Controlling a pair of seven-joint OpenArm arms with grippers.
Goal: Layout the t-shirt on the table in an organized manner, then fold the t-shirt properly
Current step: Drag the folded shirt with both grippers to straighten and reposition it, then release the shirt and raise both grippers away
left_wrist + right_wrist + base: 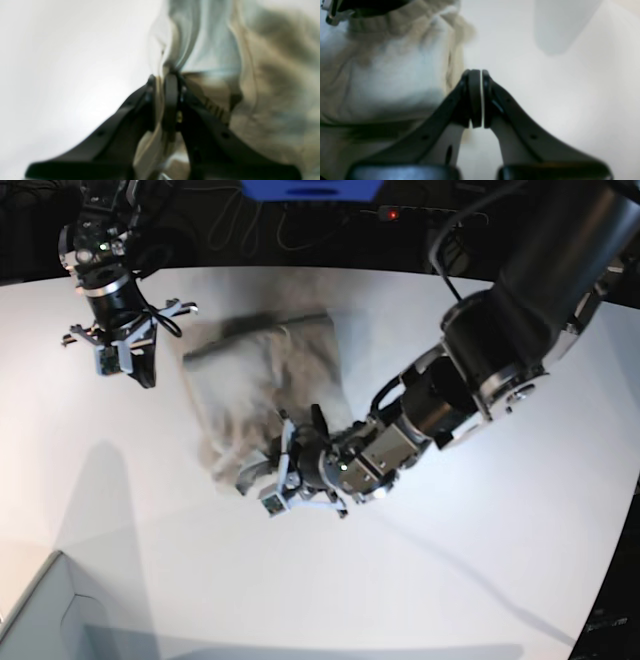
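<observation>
The soft grey-beige cotton t-shirt lay bunched on the smooth white table. The left gripper, low at the shirt's near edge, pinched a fold of its cloth. The right gripper hung beside the shirt, fingers pressed together on nothing.

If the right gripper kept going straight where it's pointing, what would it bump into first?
Probably the bare table. The shut, empty right gripper points at it, with the t-shirt just beside; depth is unclear.
</observation>
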